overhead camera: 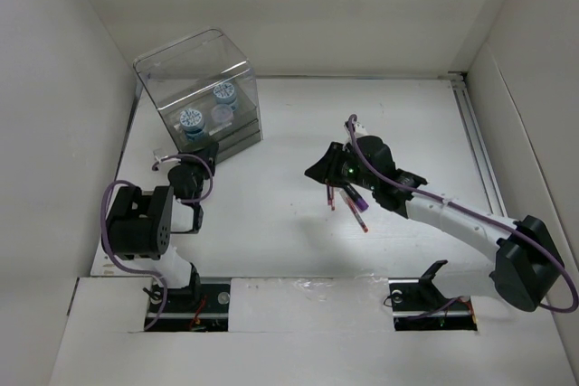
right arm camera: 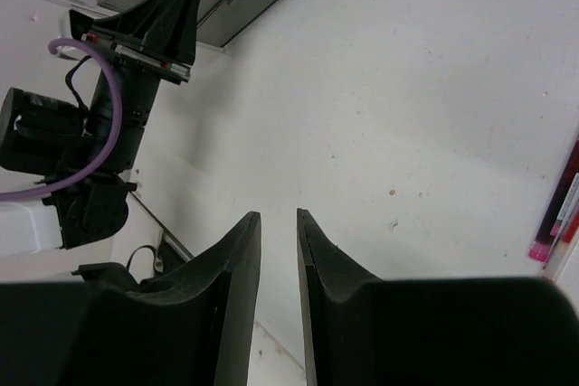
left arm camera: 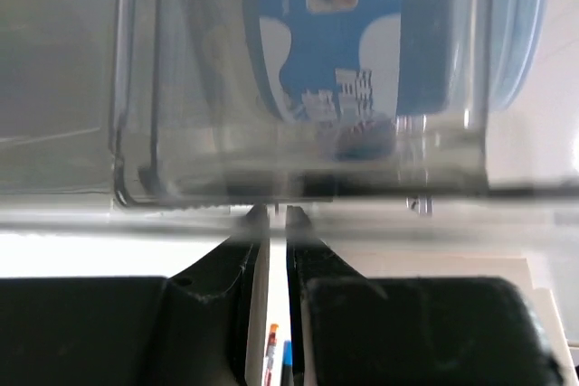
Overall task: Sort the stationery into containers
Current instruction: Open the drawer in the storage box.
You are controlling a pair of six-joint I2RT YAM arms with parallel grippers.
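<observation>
Several small round blue-and-white rolls (overhead camera: 190, 119) sit inside the clear plastic cube-shaped organiser box (overhead camera: 181, 70) with the rounded lid, at the far left of the matte white tabletop (overhead camera: 271, 241). The left wrist view shows one roll up close through the glossy wall, its label blurry. The left gripper (left arm camera: 271, 214) has its black fingers pinched nearly together, tips right at the box's clear front lip, but I can't tell if it's actually clamping that lip. Overhead just shows it butted against the box front. The right gripper (right arm camera: 277, 214) hangs over bare tabletop, jaws slightly apart, nothing between them. Thin red pens (overhead camera: 362, 214) lie under that arm, and the right wrist view cuts them off at its edge.
</observation>
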